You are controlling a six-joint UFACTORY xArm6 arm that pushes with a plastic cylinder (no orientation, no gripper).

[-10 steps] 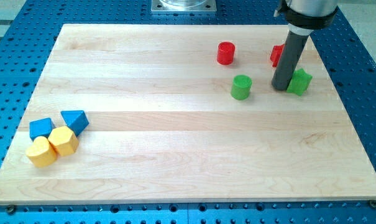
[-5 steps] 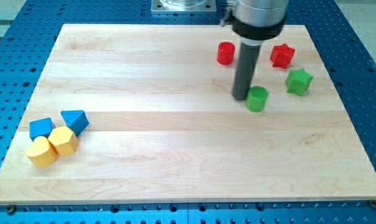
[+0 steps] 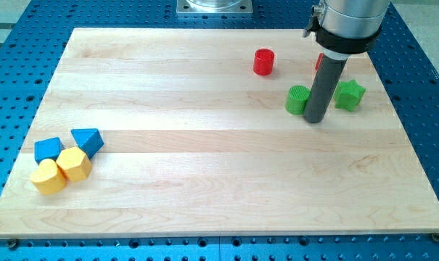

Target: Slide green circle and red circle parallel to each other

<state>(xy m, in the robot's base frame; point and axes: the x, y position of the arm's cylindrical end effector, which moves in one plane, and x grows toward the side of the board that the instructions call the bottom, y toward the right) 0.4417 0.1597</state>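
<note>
**A:** Where is my tip right now?

**B:** Your tip rests on the wooden board, touching or just beside the green circle, at about its 4 o'clock. The rod rises toward the view's top and covers the green circle's right edge.

**A:** And the red circle?

**B:** The red circle stands apart from the green one, at roughly its 11 o'clock, nearer the board's top edge. Nothing touches it.

**A:** What else sits near the rod?

**B:** A green star lies just past the rod at the tip's 2 o'clock. A red block peeks out behind the rod at 12 o'clock; only a sliver shows, so its shape cannot be made out.

**A:** Open or closed, what do the jaws look like?

**B:** There are no jaws, only the plain dark rod, so there is nothing spread or pinching.

**A:** Anything on the far side?

**B:** Well apart, at the tip's 8 o'clock, four blocks cluster: a blue cube, a blue triangle, and two yellow blocks, one on the left touching one on the right.
</note>
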